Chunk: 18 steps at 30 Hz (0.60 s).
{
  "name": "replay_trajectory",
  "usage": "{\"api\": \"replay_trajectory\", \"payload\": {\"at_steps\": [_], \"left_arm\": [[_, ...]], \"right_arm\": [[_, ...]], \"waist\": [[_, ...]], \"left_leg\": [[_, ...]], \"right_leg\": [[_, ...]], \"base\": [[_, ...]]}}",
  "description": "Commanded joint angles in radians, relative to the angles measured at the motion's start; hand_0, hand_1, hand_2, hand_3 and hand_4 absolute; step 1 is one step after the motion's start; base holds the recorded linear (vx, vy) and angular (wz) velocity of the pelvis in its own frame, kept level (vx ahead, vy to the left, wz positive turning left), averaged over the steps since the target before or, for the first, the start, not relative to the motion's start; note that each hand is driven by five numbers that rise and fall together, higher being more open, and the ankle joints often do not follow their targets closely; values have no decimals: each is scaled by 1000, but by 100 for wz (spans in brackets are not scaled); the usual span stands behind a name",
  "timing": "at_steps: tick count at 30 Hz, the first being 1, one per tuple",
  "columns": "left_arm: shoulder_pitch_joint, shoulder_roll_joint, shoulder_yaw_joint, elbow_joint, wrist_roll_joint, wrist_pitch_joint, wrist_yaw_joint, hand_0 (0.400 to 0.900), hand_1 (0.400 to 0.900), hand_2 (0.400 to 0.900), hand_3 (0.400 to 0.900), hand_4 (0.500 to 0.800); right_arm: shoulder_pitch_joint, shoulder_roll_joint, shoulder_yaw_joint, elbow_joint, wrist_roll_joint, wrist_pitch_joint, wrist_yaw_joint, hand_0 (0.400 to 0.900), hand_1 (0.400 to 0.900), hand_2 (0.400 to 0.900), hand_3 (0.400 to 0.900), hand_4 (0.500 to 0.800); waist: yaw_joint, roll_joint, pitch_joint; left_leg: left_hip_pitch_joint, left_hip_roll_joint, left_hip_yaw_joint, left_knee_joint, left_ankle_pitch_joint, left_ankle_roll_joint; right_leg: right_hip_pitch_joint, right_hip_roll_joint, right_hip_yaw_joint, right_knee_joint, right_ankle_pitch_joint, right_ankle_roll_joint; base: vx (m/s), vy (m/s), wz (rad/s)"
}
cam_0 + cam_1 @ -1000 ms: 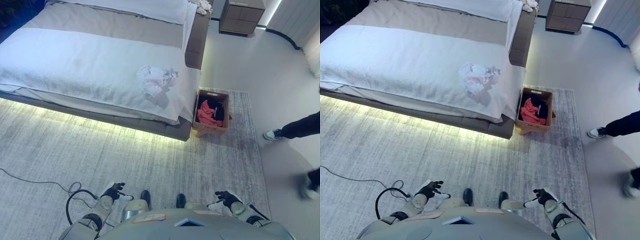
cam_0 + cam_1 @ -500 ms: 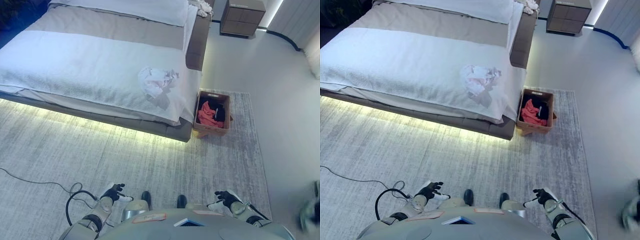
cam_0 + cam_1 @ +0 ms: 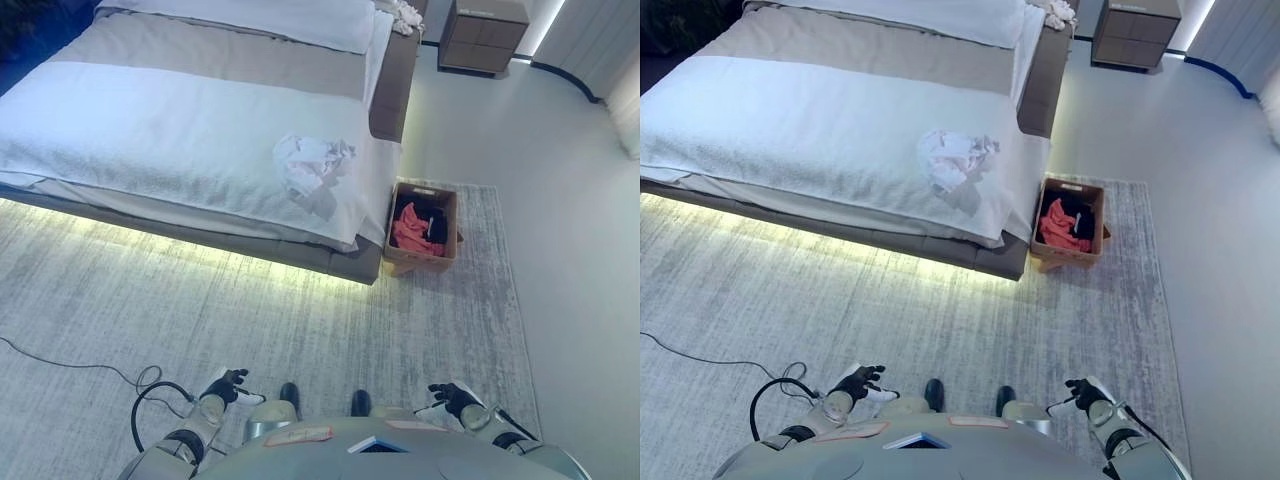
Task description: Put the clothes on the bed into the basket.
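Nearest, at the bottom edge, the left robot hand (image 3: 227,383) and the right robot hand (image 3: 455,397) hang low over the grey rug (image 3: 300,320), each with loosely relaxed fingers and holding nothing. Farther on, the bed (image 3: 150,130) stretches across the upper left, with a glowing strip of light along its base. A crumpled white garment with pinkish marks (image 3: 312,160) lies on the white bed cover near the bed's near right corner. Just beside that corner, on a small wooden stool on the rug, stands the brown basket (image 3: 447,215), with a red piece of clothing (image 3: 409,228) and a dark piece (image 3: 430,220) inside. At the bed's far corner rests another small white bundle (image 3: 404,13), and beyond it a brown nightstand (image 3: 486,32) stands on the pale floor. No writing can be read anywhere.
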Motion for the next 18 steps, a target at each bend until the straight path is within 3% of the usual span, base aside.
{"api": "replay_trajectory", "payload": {"at_steps": [1, 3, 5, 8, 11, 13, 15, 18], "left_arm": [[-80, 17, 39, 43, 13, -12, 24, 900, 900, 900, 900, 800], [-85, 15, 46, 47, 5, -14, 29, 900, 900, 900, 900, 800], [-88, 13, 48, 34, -3, -14, 30, 900, 900, 900, 900, 800], [-101, 14, 47, 20, -18, -16, 31, 900, 900, 900, 900, 800], [-101, 19, 56, 8, -39, -19, 28, 900, 900, 900, 900, 800], [-93, 21, 58, 15, -33, -19, 28, 900, 900, 900, 900, 800], [-86, 14, 59, 26, -26, -17, 32, 900, 900, 900, 900, 800], [-72, 7, 63, 54, -17, -17, 27, 900, 900, 900, 900, 800]], "right_arm": [[-54, -49, 42, -20, 23, -7, -20, 900, 900, 900, 900, 800], [-58, -52, 38, -23, 32, -11, -23, 900, 900, 900, 900, 800], [-58, -58, 37, -26, 36, -11, -22, 900, 900, 900, 900, 800], [-59, -76, 27, -23, 41, -9, -25, 900, 900, 900, 900, 800], [-58, -92, 10, -4, 45, -2, -24, 900, 900, 900, 900, 800], [-53, -96, 3, 3, 46, -1, -24, 900, 900, 900, 900, 800], [-55, -105, -1, 11, 45, -3, -26, 900, 900, 900, 900, 800], [-69, -105, 7, 22, 31, -4, -22, 900, 900, 900, 900, 800]], "waist": [[-22, -34, 47], [-22, -42, 66], [-17, -46, 94], [-10, -47, 135], [-7, -35, 141], [-2, -23, 132], [6, 1, 126], [16, 21, 112]], "left_leg": [[-8, -3, -49, 2, -29, -28], [-55, 1, -45, 125, -61, -36], [-132, -21, -44, 287, -76, -46], [-235, -36, -43, 471, -31, -43], [-304, -59, -11, 377, -30, -31], [-294, -57, 1, 239, 19, -28], [-299, -54, 11, 43, 72, -35], [-325, -63, -13, -4, 103, -58]], "right_leg": [[16, 35, 5, 13, -79, -17], [18, 38, 4, 26, -86, -27], [27, 34, 0, 33, -88, -36], [52, 32, -16, 26, -88, -50], [68, 27, -30, 7, -93, -42], [69, 32, -26, 4, -100, -34], [74, 43, -19, 4, -118, -26], [99, 51, 9, 4, -143, -14]], "base": [[1, -152, 17], [-11, -163, 14], [-36, -133, 15], [18, -98, 8], [118, -4, 6], [216, 69, -8], [267, 134, -26], [330, 167, -49]]}}
